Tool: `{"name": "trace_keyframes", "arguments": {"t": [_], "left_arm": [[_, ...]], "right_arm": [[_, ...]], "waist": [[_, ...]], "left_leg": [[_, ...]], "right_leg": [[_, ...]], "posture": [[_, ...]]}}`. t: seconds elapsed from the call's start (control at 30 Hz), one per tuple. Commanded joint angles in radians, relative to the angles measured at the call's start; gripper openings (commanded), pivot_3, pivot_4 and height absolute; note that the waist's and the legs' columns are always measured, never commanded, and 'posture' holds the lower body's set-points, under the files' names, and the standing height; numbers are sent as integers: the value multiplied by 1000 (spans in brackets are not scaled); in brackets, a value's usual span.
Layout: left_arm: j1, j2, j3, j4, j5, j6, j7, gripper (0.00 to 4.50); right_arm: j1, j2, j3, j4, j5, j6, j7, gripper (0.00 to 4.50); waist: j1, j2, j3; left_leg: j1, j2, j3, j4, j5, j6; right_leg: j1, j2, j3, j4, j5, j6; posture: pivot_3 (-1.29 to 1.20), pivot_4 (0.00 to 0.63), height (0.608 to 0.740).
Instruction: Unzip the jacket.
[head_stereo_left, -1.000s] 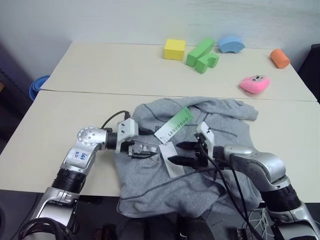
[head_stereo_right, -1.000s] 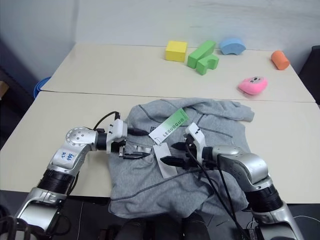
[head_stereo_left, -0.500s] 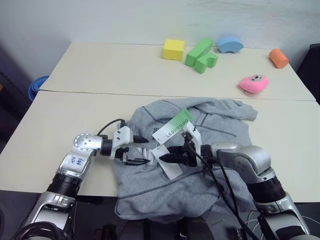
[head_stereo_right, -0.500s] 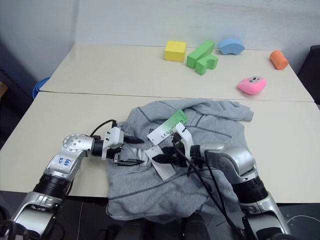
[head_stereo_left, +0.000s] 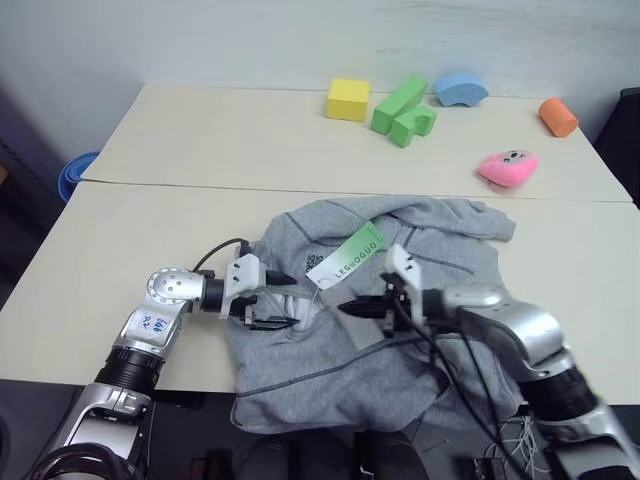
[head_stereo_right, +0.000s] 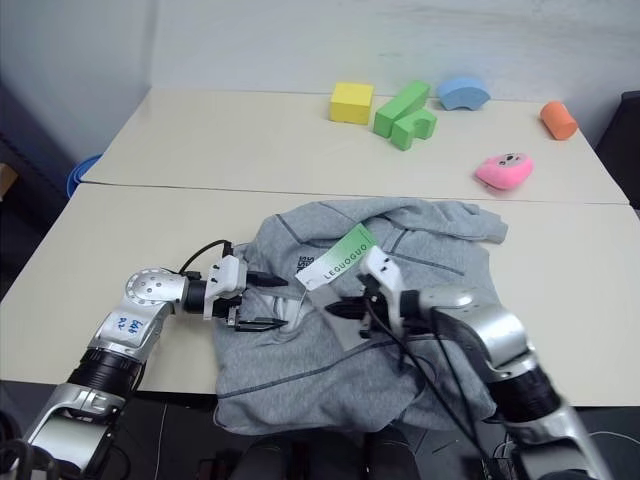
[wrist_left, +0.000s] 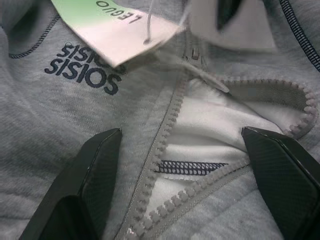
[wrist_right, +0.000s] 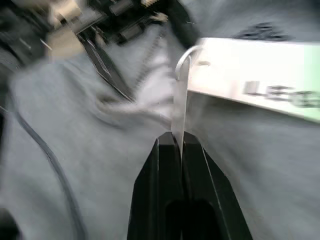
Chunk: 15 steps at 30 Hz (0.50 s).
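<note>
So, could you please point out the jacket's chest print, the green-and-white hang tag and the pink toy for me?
chest print (wrist_left: 84, 75): left wrist view, on the middle of the dark lettering.
green-and-white hang tag (head_stereo_left: 347, 256): left eye view, on the middle of the card.
pink toy (head_stereo_left: 509, 167): left eye view, on its rounded body.

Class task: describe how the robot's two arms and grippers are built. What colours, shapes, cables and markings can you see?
Both arms are silver-grey metal with black ribbed sections. The left arm has a round perforated joint cap and a white sticker with blue writing. Each wrist has a white block, black cables, and a gripper, left and right, of two black tapered fingers.
</note>
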Motion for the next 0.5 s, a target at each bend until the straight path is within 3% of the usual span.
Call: {"name": "trace_keyframes", "arguments": {"t": [0.03,0.33,0.5], "left_arm": [[34,9,-7,23,39,5,13,4061],[61,4,-30,23,49,6,14,4061],[63,2,-35,26,50,9,15,4061]], "right_arm": [[38,-38,-86,-29,-83,-122,-43,31],[207,-178,-247,33,-375,-444,-201,31],[300,-221,-350,78,-448,-544,-253,31]], "waist": [[0,0,0],[1,0,0],[3,0,0]], "left_leg": [[0,0,0,0,0,0],[3,0,1,-1,0,0],[3,0,2,-1,0,0]], "right_leg": [[0,0,0,0,0,0],[2,-1,1,0,0,0],[3,-1,1,0,0,0]], "posture": [[0,150,740],[0,150,740],[0,150,740]]}}
